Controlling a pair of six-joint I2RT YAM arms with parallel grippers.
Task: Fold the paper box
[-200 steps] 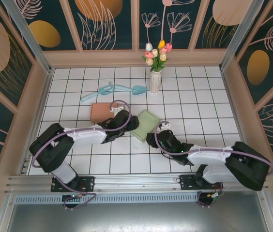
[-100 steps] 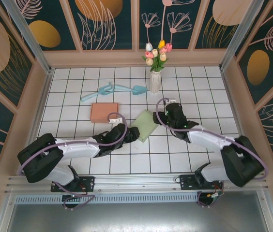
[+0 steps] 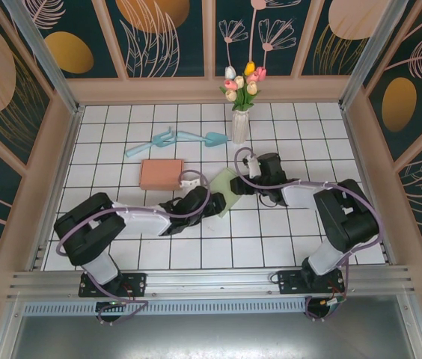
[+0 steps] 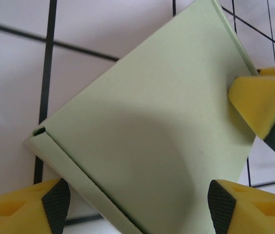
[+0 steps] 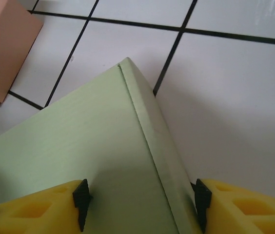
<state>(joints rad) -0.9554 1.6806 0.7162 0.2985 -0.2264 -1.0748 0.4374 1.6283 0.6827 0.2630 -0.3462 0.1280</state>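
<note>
The pale green paper box [image 3: 227, 190] lies flat and closed on the white tiled table, turned diagonally. My left gripper [image 3: 209, 204] is at its near left corner, open. In the left wrist view the box [image 4: 147, 131] spreads between and beyond my wide-apart fingertips [image 4: 55, 204], and a yellow finger of the other arm touches its right edge. My right gripper [image 3: 253, 182] is at the box's far right edge, open. In the right wrist view the gripper [image 5: 141, 202] straddles the folded edge of the box [image 5: 79, 146], one pad over the lid, one beside the side wall.
A salmon-pink flat box [image 3: 161, 173] lies left of the green one and also shows as a pink corner [image 5: 3, 48]. A white vase of tulips [image 3: 239, 123] and a light blue hand fork and trowel stand behind. Wooden walls ring the table.
The right arm swung from the near right round to the box's far right edge. The left gripper slid along the near side to the box's near left corner. The box shifted slightly.
</note>
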